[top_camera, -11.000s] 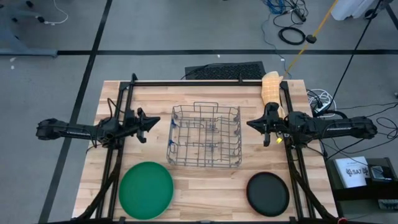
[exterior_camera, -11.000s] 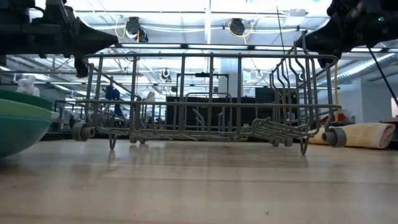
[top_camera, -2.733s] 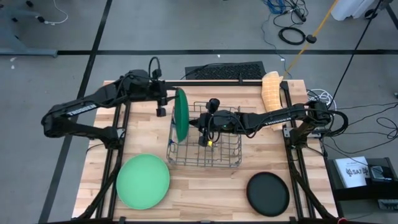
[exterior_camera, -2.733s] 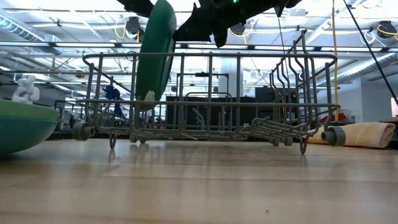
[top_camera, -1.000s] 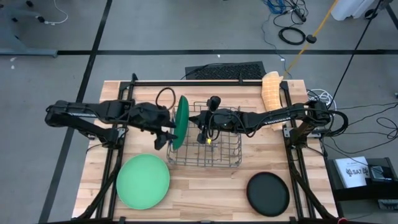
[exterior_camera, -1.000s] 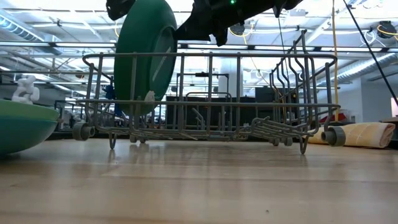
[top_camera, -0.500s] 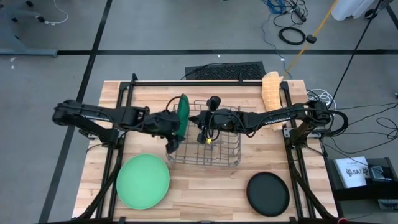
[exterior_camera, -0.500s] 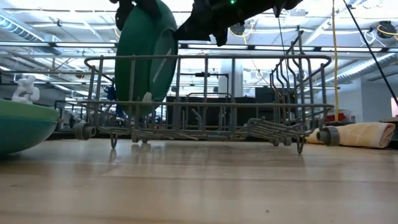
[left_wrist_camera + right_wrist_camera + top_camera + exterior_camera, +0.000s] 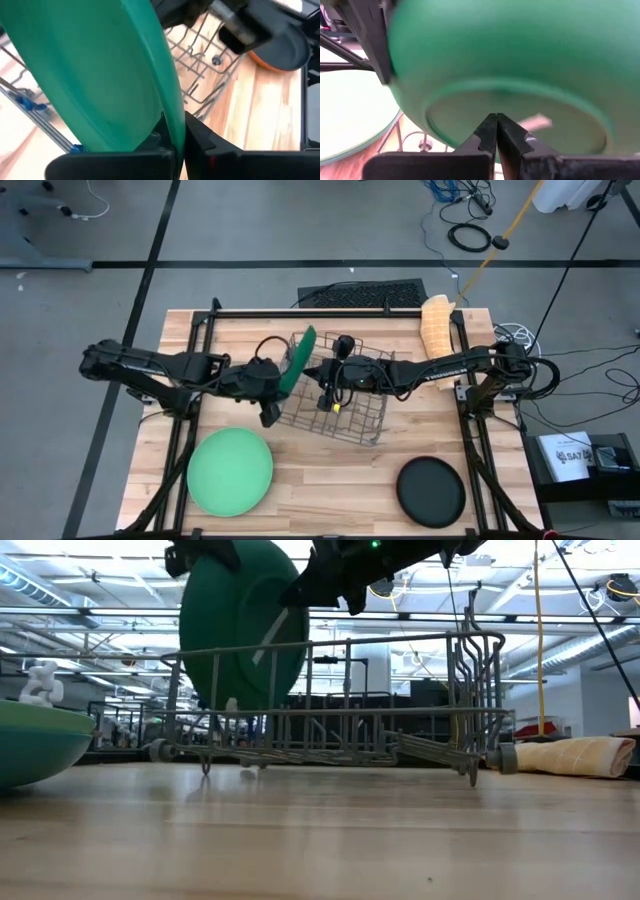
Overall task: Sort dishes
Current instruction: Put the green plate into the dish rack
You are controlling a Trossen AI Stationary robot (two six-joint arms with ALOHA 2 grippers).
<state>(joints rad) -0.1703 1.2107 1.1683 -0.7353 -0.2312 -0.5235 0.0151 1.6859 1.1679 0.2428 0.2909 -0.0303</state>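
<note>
The teal-green plate point(image 9: 298, 358) stands on edge at the left end of the grey wire rack point(image 9: 345, 405), tilted, its lower rim among the wires point(image 9: 232, 705). My left gripper point(image 9: 279, 392) is shut on its rim. My right gripper point(image 9: 323, 387) hangs shut over the rack, its tips right in front of the plate's underside point(image 9: 520, 65); I cannot tell whether they touch. The light-green plate point(image 9: 230, 472) lies flat at the near left. The small plate point(image 9: 431, 492) lies black face up at the near right. My left gripper pinches the teal-green plate's rim point(image 9: 170, 122) between its two fingers, one on each face. It comes slanting down from the table's left onto the upper left of the rim point(image 9: 205, 570). The plate stands tilted, with its lower part inside the rack.
The rack sits askew at the table's middle. A rolled beige cloth point(image 9: 436, 325) lies at the far right corner. Black frame rails point(image 9: 330, 313) run along the far edge and both sides. Bare wood shows between the two flat plates.
My left gripper has moved toward the rack and shut on the teal-green plate's rim. The plate has tipped and turned, its top now swung toward the far right. The rack has turned on the table and slid a little to the right.
</note>
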